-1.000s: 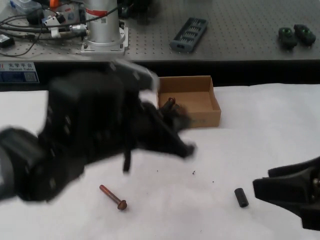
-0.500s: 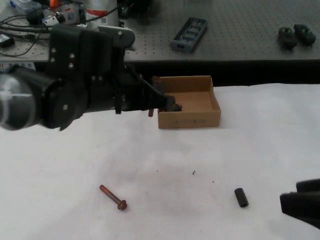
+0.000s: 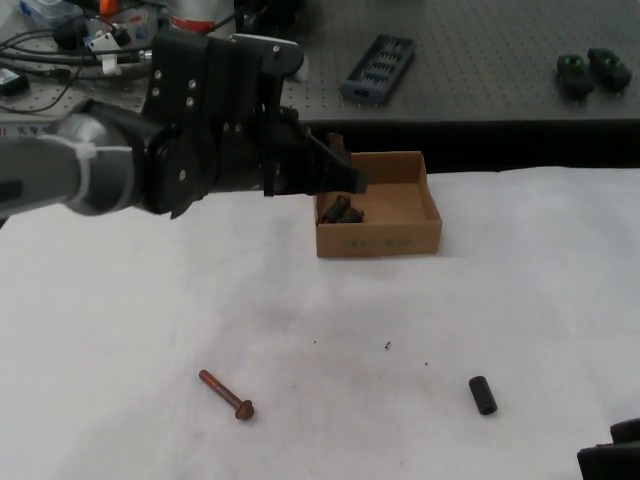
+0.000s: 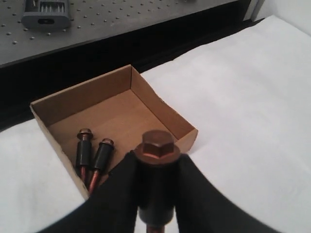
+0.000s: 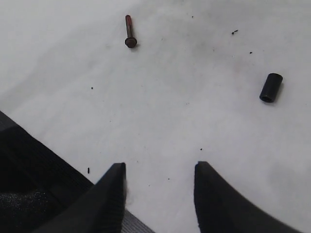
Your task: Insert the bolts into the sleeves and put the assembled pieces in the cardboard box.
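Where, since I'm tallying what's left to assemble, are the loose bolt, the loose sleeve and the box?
loose bolt (image 3: 224, 393): high view, middle of its shaft.
loose sleeve (image 3: 483, 395): high view, middle of its side.
box (image 3: 380, 242): high view, its near wall.

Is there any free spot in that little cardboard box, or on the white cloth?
Yes. The cardboard box has bare floor beside the two assembled pieces, which crowd one corner. The white cloth lies open between the loose bolt and the loose sleeve.
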`<action>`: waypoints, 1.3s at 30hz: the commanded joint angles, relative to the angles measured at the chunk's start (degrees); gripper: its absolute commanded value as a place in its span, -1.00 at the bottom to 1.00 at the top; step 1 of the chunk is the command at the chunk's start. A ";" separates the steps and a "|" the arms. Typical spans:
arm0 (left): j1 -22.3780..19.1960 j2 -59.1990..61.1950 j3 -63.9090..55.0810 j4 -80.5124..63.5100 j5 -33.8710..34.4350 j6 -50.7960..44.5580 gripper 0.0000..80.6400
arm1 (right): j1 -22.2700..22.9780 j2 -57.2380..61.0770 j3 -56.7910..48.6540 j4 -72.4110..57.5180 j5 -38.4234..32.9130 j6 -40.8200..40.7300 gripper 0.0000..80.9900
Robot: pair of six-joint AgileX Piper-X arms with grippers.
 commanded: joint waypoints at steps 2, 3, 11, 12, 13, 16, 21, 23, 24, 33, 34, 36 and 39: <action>0.10 1.04 -3.00 2.84 0.17 2.31 -0.71 | -0.27 -0.33 -0.17 -0.02 -0.95 -0.68 -0.17; 0.22 1.61 -3.93 4.02 0.17 2.64 -0.71 | -0.27 -0.33 -0.17 -0.02 -0.95 -0.68 -0.17; 0.58 4.54 -9.24 6.54 -0.83 3.47 -0.71 | -0.27 -0.33 -0.17 -0.02 -0.95 -0.68 -0.17; 0.58 4.91 -9.98 7.09 -0.83 3.47 -0.71 | -0.27 -0.33 -0.17 -0.02 -0.95 -0.68 -0.17; 0.58 5.46 -10.58 7.58 -0.94 3.47 -0.71 | -0.27 -0.33 -0.17 -0.02 -0.95 -0.68 -0.17; 0.58 6.89 -12.25 9.67 -1.35 4.04 -0.71 | -0.27 -0.33 -0.17 -0.02 -0.95 -0.68 -0.17; 0.58 8.41 -13.12 10.37 -1.41 4.41 -0.71 | -0.27 -0.33 -0.17 -0.02 -0.95 -0.68 -0.17; 0.58 8.86 -13.23 10.37 -1.41 4.53 -0.71 | -0.27 -0.33 -0.17 -0.02 -0.95 -0.68 -0.17; 0.58 9.04 -13.28 10.37 -1.41 4.66 -0.71 | -0.27 -0.33 -0.17 -0.02 -0.95 -0.68 -0.17; 0.58 11.72 -17.70 10.37 -1.41 4.13 -0.71 | -0.27 -0.33 -0.17 -0.02 -0.95 -0.68 -0.17; 0.58 12.04 -18.62 10.37 -1.41 3.99 -0.71 | -0.27 -0.33 -0.17 -0.02 -0.95 -0.68 -0.17; 0.58 12.82 -20.02 10.37 -1.41 3.72 -0.71 | -0.27 -0.33 -0.17 -0.02 -0.95 -0.68 -0.17; 0.58 14.24 -22.29 11.77 -1.41 2.94 -0.71 | -0.27 -0.33 -0.17 -0.02 -0.95 -0.68 -0.17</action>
